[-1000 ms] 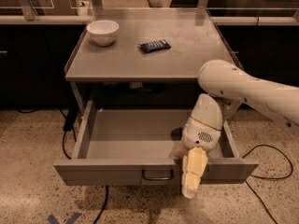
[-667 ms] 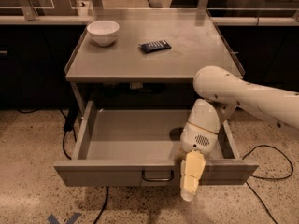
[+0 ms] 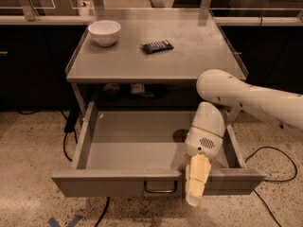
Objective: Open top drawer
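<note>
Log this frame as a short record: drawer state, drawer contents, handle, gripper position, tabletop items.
drawer: wide grey metal top drawer, pulled well out
drawer contents: none visible
handle: small dark loop handle, centre of the front panel, not gripped
gripper: cream two-finger gripper, pointing down over the drawer front, just right of the handle
tabletop: round white bowl back left; dark flat packet near centre; both on the grey table

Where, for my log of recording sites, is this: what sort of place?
Probably a lab or office kitchen area: speckled terrazzo floor, loose cables, a grey metal table with a white bowl on top. The gripper hangs at the front edge of the open top drawer.
</note>
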You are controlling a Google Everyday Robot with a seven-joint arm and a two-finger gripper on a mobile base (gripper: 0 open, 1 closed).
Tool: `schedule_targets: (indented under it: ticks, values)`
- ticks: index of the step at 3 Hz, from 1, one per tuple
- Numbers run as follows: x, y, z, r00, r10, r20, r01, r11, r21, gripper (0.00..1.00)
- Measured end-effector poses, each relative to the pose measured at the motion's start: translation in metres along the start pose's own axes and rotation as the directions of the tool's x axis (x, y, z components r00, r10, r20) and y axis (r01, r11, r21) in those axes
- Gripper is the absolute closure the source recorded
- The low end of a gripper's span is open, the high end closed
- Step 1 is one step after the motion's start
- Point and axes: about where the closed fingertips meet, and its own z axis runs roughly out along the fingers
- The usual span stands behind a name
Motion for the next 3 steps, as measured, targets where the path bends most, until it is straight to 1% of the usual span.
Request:
schedule_targets:
  ticks: [1, 2, 3]
  values:
    - [0.0, 0.001, 0.0, 1.0, 0.002, 0.0, -0.002, 1.0, -0.003, 0.0]
    - [-0.003, -0.006, -0.014, 1.0, -0.008, 0.022, 0.006, 0.9982, 0.06, 0.0]
    - [0.01, 0.002, -0.046, 0.997, 0.027, 0.073, -0.042, 0.9763, 0.212, 0.0]
